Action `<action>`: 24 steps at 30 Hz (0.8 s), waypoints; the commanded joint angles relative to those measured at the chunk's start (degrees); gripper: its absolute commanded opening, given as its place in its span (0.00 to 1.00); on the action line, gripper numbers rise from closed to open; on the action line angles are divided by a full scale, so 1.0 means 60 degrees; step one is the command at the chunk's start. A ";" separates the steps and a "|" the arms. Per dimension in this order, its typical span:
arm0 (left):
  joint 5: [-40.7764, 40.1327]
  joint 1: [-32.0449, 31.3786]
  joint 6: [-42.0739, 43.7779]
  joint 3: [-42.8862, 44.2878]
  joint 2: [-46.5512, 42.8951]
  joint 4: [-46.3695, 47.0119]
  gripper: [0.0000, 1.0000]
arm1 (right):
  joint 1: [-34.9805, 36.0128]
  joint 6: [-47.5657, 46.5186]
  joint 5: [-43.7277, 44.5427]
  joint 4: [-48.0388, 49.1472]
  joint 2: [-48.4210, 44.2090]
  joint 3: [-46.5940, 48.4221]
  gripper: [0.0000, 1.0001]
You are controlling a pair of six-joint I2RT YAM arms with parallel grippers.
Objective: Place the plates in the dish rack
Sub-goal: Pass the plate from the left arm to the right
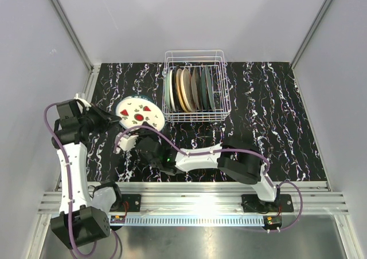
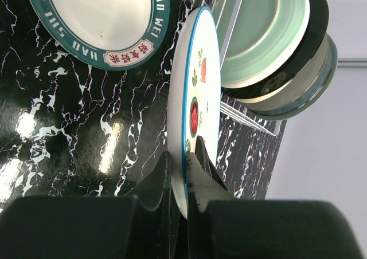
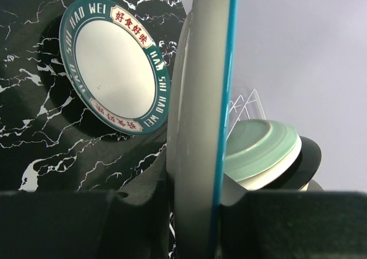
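Currently the left hand [image 1: 116, 119] is pinched tight on the left rim of the strawberry-patterned plate [image 1: 140, 112], which is held above a green-rimmed plate [image 2: 97, 12] lying flat on the bench [image 1: 275, 116]. The right hand [image 1: 133, 140] presses both faces of the same plate at its near rim, apparently gripping. The dish rack [image 1: 198, 117] lies right of and beyond it, nearer the right arm, its plates on edge, so this one probably goes in edge-down.

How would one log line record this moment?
left gripper: holds patterned plate | right gripper: clamps same plate | dish rack: plates upright | teal-rimmed plate: on table
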 commanded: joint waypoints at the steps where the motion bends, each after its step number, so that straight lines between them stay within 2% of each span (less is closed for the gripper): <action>1: 0.0854 -0.0041 0.0147 0.0124 0.0071 0.1172 0.09 | 0.0145 -0.0156 -0.0067 0.1300 -0.0284 0.0002 0.00; 4: 0.0927 -0.0055 0.0221 0.0109 0.0203 0.1290 0.11 | 0.0189 0.0049 -0.0141 0.1213 -0.0460 -0.0042 0.00; 9: 0.0753 -0.0041 0.0572 0.0460 0.0393 0.1144 0.50 | 0.0247 0.0634 -0.0273 0.0979 -0.0913 -0.0319 0.00; 11: 0.0606 -0.0041 0.0689 0.0694 0.0510 0.1071 0.56 | 0.0262 0.1057 -0.0346 0.0818 -0.1191 -0.0480 0.00; 13: 0.0329 -0.0041 0.0821 0.0943 0.0584 0.0982 0.82 | 0.0276 0.1714 -0.0608 0.0219 -0.1556 -0.0583 0.00; 15: 0.0036 -0.0041 0.1084 0.1163 0.0745 0.0793 0.97 | 0.0291 0.2171 -0.0756 -0.0339 -0.1835 -0.0715 0.00; 18: -0.0827 -0.0041 0.1333 0.1704 0.0935 0.0573 0.99 | 0.0291 0.2758 -0.0961 -0.0428 -0.2421 -0.1387 0.00; 24: -0.1035 -0.0041 0.1160 0.2509 0.1272 0.0996 0.99 | 0.0321 0.4441 -0.2205 -0.1569 -0.4076 -0.2180 0.00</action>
